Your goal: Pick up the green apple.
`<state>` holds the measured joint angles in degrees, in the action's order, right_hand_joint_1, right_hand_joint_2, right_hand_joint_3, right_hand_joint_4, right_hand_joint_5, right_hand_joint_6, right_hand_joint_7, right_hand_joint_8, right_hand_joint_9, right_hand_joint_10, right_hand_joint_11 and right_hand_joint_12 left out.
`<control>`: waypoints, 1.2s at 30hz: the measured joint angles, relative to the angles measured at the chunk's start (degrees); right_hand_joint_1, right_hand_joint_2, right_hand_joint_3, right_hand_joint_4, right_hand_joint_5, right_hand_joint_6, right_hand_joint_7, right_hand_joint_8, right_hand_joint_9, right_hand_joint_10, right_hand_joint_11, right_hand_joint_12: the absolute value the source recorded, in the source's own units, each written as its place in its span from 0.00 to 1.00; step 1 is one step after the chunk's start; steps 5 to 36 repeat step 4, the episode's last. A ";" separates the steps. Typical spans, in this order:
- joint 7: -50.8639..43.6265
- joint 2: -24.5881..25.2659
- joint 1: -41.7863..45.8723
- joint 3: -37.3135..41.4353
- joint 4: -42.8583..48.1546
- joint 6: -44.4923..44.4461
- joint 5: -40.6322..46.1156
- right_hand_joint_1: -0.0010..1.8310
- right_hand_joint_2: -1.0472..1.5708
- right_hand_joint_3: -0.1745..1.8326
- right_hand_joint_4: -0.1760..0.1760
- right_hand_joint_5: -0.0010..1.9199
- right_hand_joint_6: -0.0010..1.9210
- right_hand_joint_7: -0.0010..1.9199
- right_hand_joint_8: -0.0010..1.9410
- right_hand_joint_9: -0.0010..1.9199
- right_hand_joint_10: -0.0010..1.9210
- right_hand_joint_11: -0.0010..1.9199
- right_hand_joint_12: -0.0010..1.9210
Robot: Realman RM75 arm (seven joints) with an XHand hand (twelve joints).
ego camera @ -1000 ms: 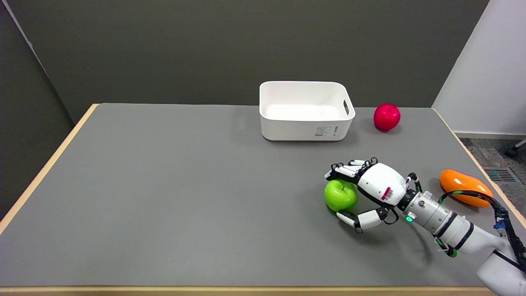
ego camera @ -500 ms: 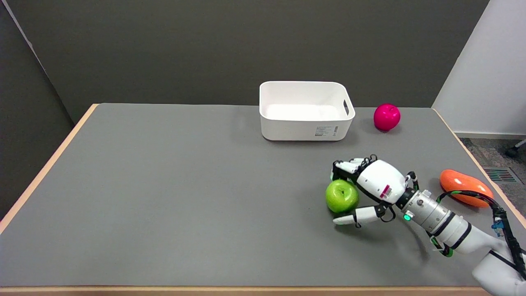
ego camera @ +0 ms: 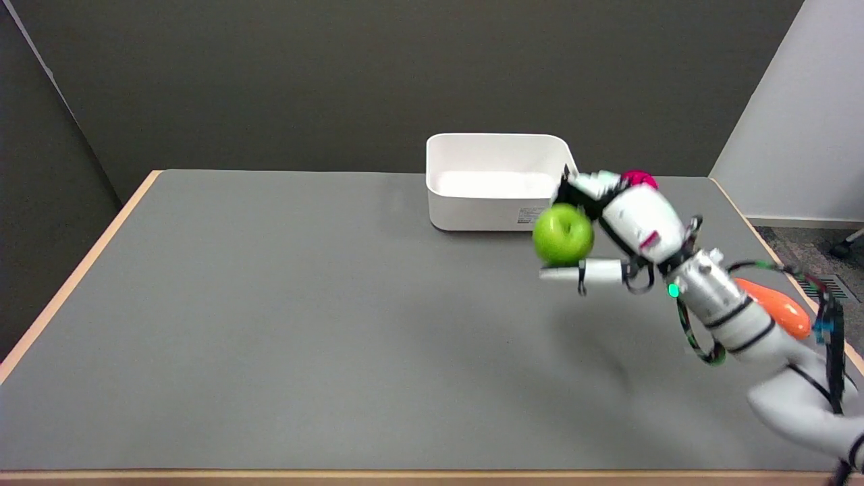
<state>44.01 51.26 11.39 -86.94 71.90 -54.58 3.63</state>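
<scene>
The green apple [ego camera: 563,234] is off the table, held in the air in front of the white bin's right corner. My right hand [ego camera: 624,223] grips it from the right, fingers curled over its top and far side, thumb stretched out flat beneath it. The arm is blurred by motion. A faint shadow lies on the grey table [ego camera: 304,324] below.
A white plastic bin [ego camera: 499,181] stands at the back of the table. A red apple [ego camera: 638,178] sits right of it, mostly hidden behind my hand. An orange fruit [ego camera: 776,307] lies near the right edge, partly behind my forearm.
My right hand closed on the green apple on the table and has lifted it well clear of the surface, up toward the bin. The arm rose with it.
</scene>
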 measured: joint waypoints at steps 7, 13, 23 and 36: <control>-1.46 -0.33 -4.51 -0.05 2.05 3.14 2.28 0.61 0.87 0.24 0.00 0.27 0.87 0.30 0.88 0.41 1.00 0.30 1.00; -1.46 -0.33 -4.51 -0.05 2.05 3.14 2.28 0.61 0.87 0.24 0.00 0.27 0.87 0.30 0.88 0.41 1.00 0.30 1.00; -1.46 -0.33 -4.51 -0.05 2.05 3.14 2.28 0.61 0.87 0.24 0.00 0.27 0.87 0.30 0.88 0.41 1.00 0.30 1.00; -1.46 -0.33 -4.51 -0.05 2.05 3.14 2.28 0.61 0.87 0.24 0.00 0.27 0.87 0.30 0.88 0.41 1.00 0.30 1.00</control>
